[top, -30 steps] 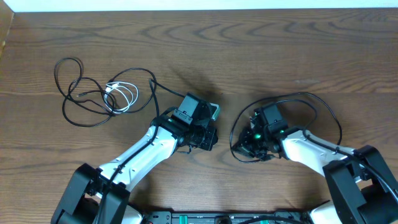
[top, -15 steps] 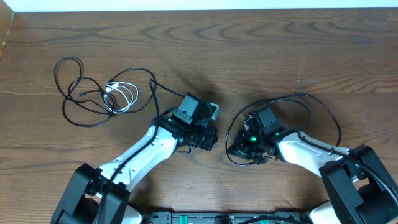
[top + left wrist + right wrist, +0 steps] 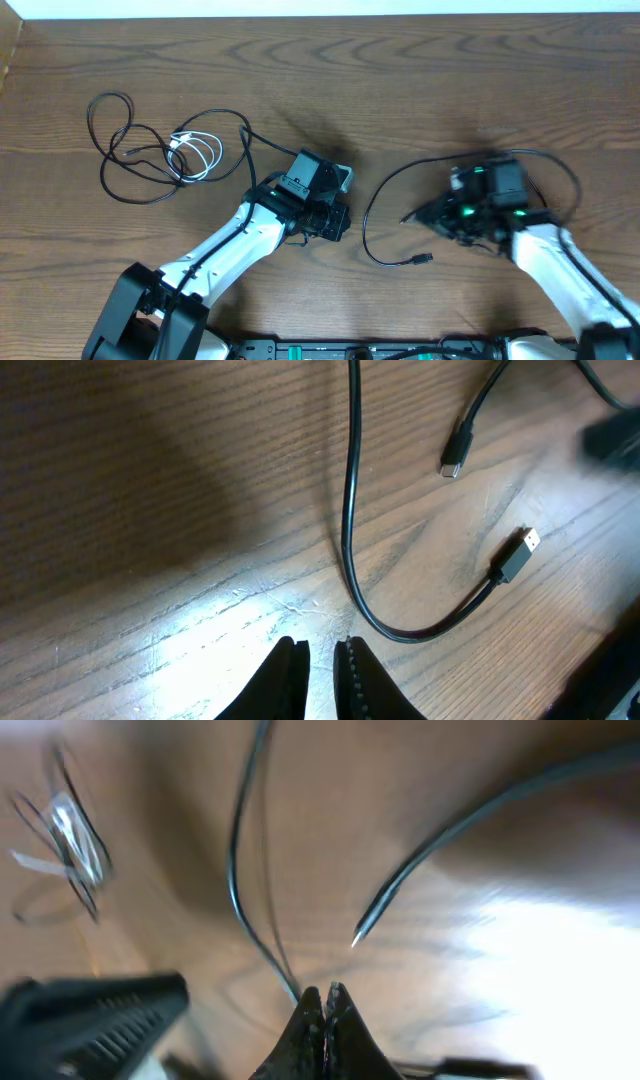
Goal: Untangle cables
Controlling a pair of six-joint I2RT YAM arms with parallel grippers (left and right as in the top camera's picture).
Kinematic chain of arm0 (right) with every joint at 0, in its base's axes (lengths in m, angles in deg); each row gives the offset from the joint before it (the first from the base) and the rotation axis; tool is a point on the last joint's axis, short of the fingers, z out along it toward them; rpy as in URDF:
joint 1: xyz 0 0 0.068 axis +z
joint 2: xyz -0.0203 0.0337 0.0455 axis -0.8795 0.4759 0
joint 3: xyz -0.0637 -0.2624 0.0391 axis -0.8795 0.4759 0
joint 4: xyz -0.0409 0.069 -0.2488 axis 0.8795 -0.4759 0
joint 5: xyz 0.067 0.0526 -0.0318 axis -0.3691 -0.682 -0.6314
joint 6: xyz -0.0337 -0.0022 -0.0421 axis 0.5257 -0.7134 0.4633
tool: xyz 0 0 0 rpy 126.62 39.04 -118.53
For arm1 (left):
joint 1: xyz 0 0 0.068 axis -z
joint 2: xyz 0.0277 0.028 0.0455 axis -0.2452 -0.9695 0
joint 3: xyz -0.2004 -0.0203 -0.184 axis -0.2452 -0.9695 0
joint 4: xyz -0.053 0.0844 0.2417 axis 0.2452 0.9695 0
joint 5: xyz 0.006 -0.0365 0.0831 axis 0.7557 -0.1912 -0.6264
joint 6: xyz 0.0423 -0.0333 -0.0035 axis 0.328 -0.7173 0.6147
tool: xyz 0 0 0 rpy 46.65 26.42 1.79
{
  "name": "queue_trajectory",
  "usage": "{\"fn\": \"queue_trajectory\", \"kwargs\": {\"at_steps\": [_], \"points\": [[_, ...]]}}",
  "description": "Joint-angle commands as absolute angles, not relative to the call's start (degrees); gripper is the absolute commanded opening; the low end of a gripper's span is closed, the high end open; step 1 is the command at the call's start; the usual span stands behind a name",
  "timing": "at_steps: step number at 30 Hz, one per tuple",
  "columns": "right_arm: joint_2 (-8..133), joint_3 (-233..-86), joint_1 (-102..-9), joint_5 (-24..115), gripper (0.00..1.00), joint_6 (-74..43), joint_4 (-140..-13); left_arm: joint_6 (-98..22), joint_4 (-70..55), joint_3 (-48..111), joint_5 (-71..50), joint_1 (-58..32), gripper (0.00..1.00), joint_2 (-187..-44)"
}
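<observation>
Low, right end effector (image 3: 323,992) — shut and empty above black cable (image 3: 366,224)

Right arm (image 3: 545,250) now sits further right on the surface (image 3: 450,80) than a second ago, when it was near centre. Right claw (image 3: 324,1000) has travelled with it, right and slightly up. The black cable (image 3: 366,222) no longer bunches in a tight loop around that claw. It lies in a wide open arc, with one plug end (image 3: 424,259) now exposed.
</observation>
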State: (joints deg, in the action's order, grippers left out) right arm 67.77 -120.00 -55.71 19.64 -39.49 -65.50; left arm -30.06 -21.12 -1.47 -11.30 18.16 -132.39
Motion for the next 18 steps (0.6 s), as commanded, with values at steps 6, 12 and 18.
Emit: {"fn": "queue_trajectory", "kwargs": {"at_steps": [6, 12, 18], "points": [[64.93, -119.89, -66.71, 39.29, 0.01, -42.05, -65.63, -29.73, -21.12, -2.06, -13.13, 18.29, 0.15, -132.65], [66.22, -119.87, -68.41, 61.03, 0.01, -48.5, -69.06, -29.73, -21.1, -2.06, -13.13, 18.29, 0.15, -132.65], [68.17, -119.72, -69.33, 64.31, 0.01, -55.58, -76.73, -29.71, -20.9, -2.06, -13.13, 18.29, 0.15, -132.65]]}}
